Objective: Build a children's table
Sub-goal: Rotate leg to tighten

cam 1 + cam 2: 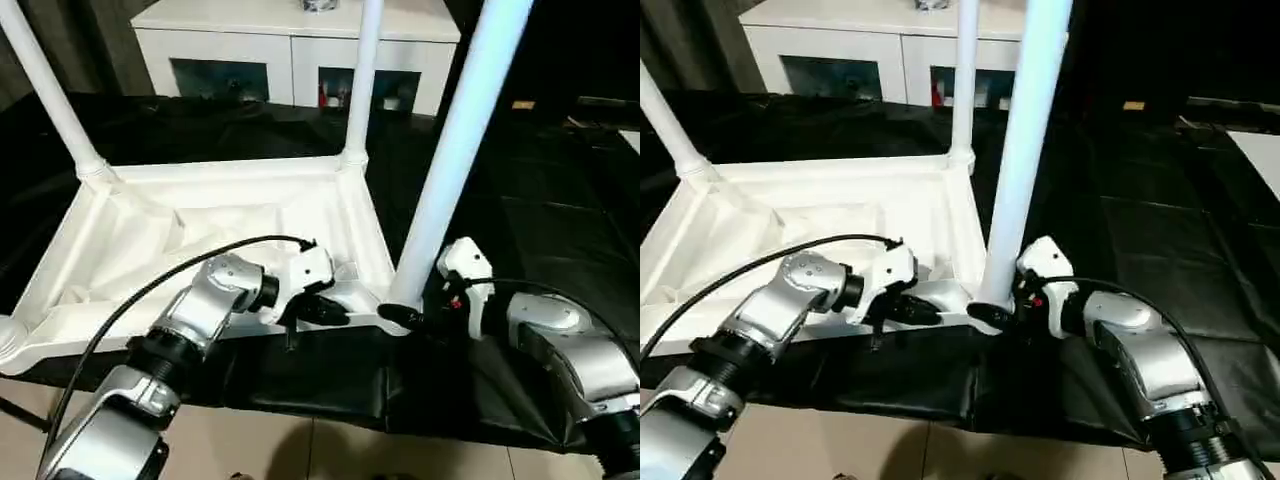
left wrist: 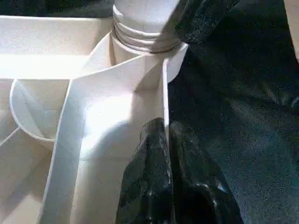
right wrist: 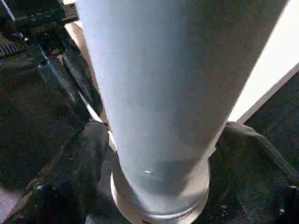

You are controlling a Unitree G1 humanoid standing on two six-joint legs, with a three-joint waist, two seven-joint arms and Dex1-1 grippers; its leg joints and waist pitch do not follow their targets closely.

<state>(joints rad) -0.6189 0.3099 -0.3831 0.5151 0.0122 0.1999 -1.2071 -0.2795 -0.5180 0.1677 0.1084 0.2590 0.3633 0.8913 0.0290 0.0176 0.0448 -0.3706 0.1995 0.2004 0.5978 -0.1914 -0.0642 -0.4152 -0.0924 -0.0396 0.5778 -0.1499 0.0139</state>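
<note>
Tabletop (image 1: 200, 215) lies upside down on the black cloth (image 1: 560, 240). Our left gripper (image 1: 325, 308) is clenched, pinning its rim; our right gripper (image 1: 410, 318) straddles the near leg (image 1: 455, 150) at its socket, likely seating it.

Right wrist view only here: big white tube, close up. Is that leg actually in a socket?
Observer: Looks so. The leg stands upright in the near right corner socket of the upside-down tabletop.
Operator: Left tool?
Observer: The left tool is shut, with its tips at the tabletop's near rim beside that corner.
Operator: Other legs?
Observer: The far left leg and far right leg stand in the far corners.
</note>
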